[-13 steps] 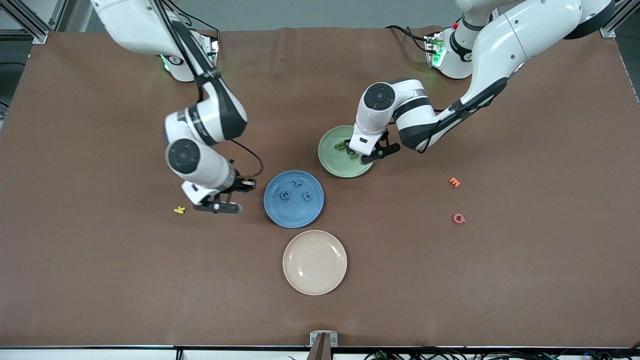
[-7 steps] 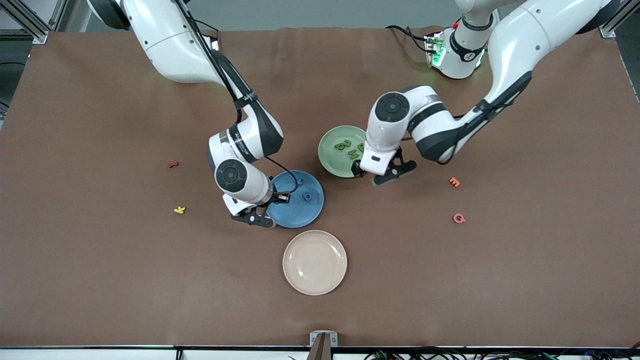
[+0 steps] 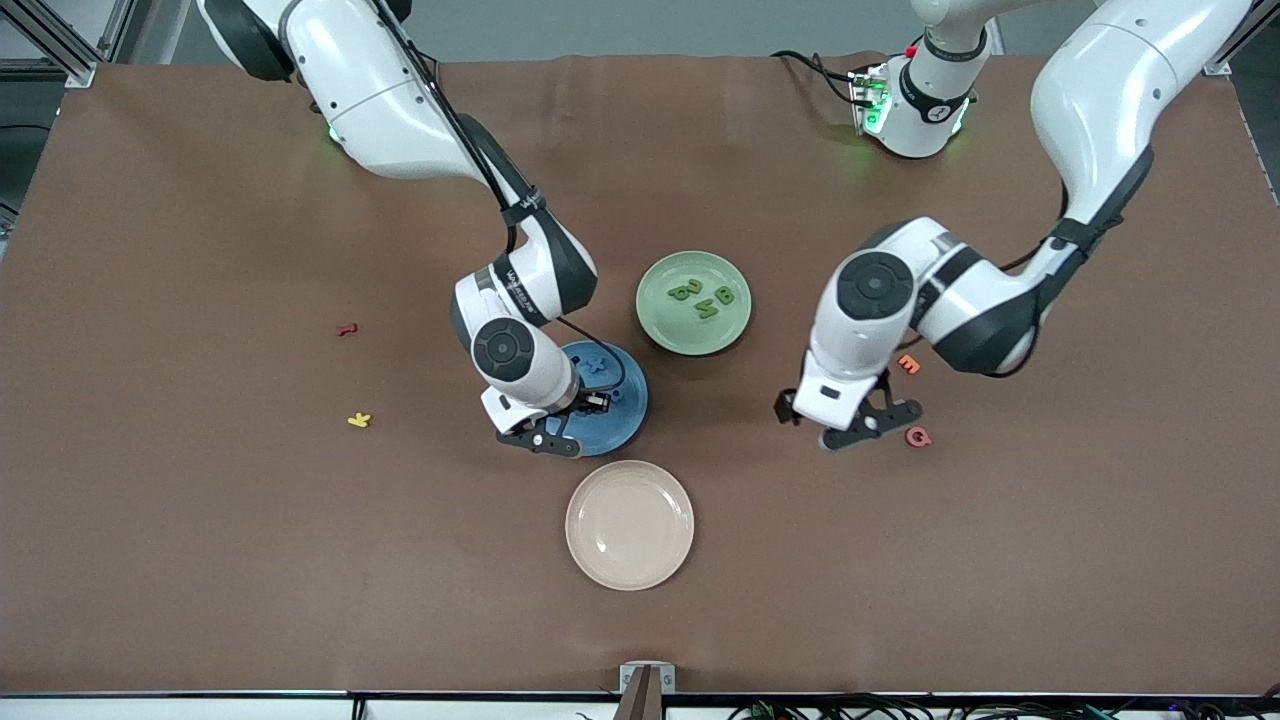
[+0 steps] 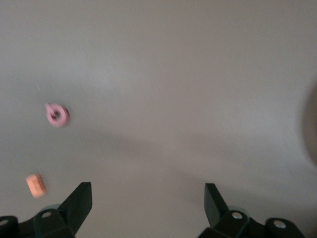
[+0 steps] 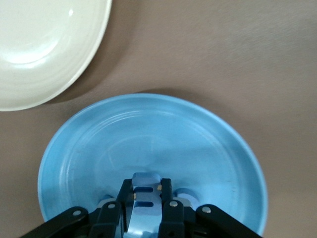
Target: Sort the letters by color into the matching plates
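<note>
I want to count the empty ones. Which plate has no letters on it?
The cream plate, nearest the front camera. The green plate holds green letters, and the blue plate holds blue ones.

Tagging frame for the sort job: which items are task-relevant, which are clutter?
Job: blue plate, green plate, green letters, blue letter in right gripper, pink letter, left gripper.
Clutter: cream plate, yellow letter, dark red letter, orange letter.
</note>
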Action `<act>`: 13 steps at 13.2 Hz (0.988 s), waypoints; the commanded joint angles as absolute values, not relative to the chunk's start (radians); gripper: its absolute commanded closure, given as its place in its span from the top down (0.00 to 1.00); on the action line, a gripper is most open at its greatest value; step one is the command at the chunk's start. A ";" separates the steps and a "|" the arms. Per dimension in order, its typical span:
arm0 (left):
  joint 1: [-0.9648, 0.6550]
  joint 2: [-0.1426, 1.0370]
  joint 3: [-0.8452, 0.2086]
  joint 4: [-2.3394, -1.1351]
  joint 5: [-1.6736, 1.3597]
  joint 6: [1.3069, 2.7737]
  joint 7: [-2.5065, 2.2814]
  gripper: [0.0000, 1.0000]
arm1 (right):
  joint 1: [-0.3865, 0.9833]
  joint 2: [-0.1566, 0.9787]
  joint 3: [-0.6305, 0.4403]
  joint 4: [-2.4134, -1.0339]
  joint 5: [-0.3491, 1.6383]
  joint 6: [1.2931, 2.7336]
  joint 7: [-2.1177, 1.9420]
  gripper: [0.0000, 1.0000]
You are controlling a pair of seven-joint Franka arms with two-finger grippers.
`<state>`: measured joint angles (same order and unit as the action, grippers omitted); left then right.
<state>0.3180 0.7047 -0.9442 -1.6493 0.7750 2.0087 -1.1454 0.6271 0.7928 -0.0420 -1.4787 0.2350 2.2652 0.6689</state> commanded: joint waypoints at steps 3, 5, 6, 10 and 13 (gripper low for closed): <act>0.339 0.686 -0.887 -1.565 0.767 1.967 -0.962 1.00 | 0.637 0.812 -0.060 -1.447 0.239 2.266 0.681 0.45; 0.359 0.661 -0.879 -1.551 0.765 1.965 -0.892 1.00 | 0.627 0.802 -0.061 -1.445 0.238 2.264 0.681 0.99; 0.350 0.631 -0.833 -1.539 0.750 1.965 -0.840 1.00 | 0.627 0.783 -0.061 -1.445 0.238 2.255 0.680 1.00; 0.189 0.410 -0.524 -1.539 0.348 1.965 -0.593 1.00 | 0.620 0.655 -0.072 -1.450 0.238 2.068 0.686 1.00; 0.117 0.269 -0.330 -1.548 0.050 1.854 -0.381 1.00 | 0.618 0.484 -0.090 -1.463 0.238 1.814 0.692 1.00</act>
<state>0.1518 0.3714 -0.4195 -1.5158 0.1786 1.9266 -0.4747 0.6258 0.6140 -0.0853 -1.4176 0.2348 1.9358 0.6764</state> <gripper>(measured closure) 0.000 0.000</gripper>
